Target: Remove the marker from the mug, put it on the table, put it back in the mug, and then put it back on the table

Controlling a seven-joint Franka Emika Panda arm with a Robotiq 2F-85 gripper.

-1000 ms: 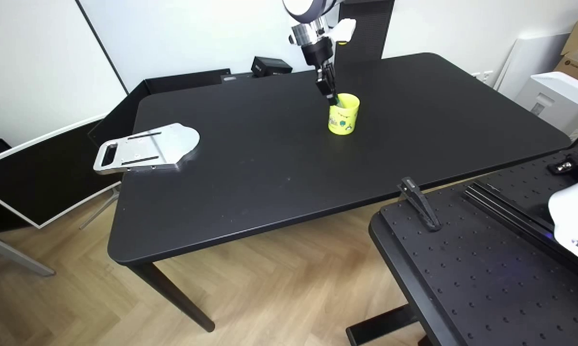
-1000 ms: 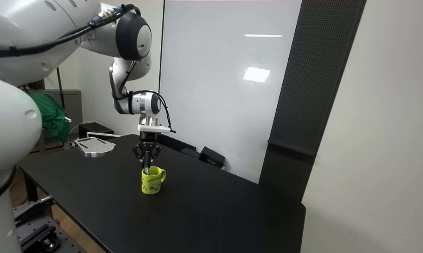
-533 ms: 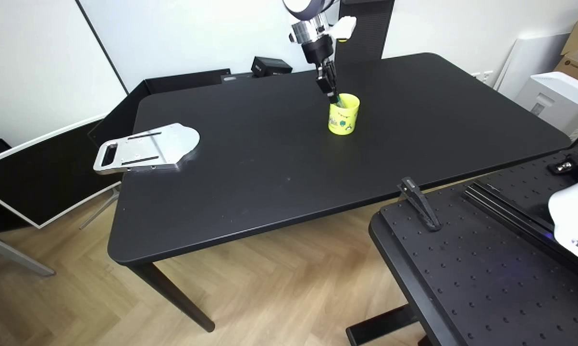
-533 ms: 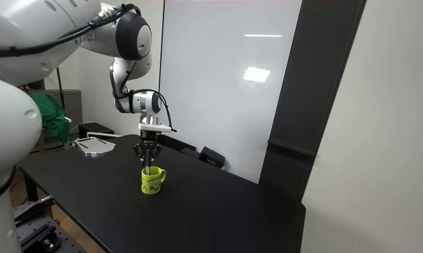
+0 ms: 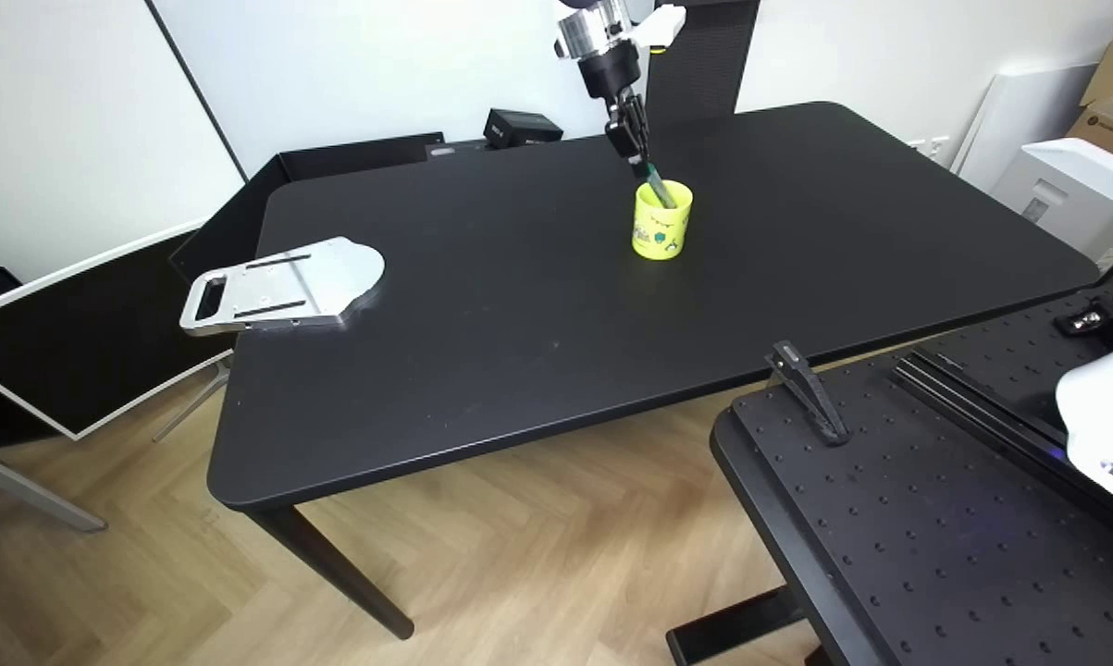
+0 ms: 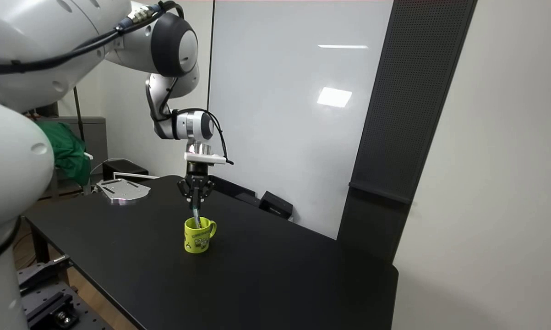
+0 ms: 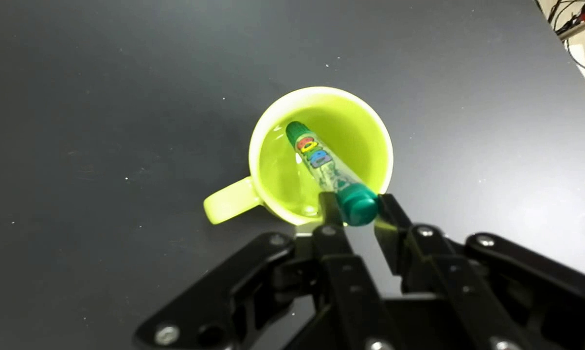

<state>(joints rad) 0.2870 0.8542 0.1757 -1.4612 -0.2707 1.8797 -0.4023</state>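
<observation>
The mug (image 5: 660,233) stands upright on the black table (image 5: 482,314); it is yellow-green with small prints, and the wrist view shows its handle (image 7: 231,201). My gripper (image 7: 354,206) is shut on the green end of the marker (image 7: 328,170), a clear-bodied pen with coloured lettering. The marker slants down from the fingertips, its lower green tip still inside the mug's mouth. In both exterior views the gripper (image 6: 195,206) hangs just above the mug's rim, with the marker (image 5: 661,191) partly exposed between them.
A silver plate with a handle slot (image 5: 288,282) lies at a table edge. Beyond another edge sits a black box (image 5: 522,128). A black perforated board (image 5: 935,518) adjoins the table, with a clamp (image 5: 808,393) near its corner.
My gripper has risen with the marker, mostly in the last half second, so more of the marker shows above the rim. The mug has stayed in place.
</observation>
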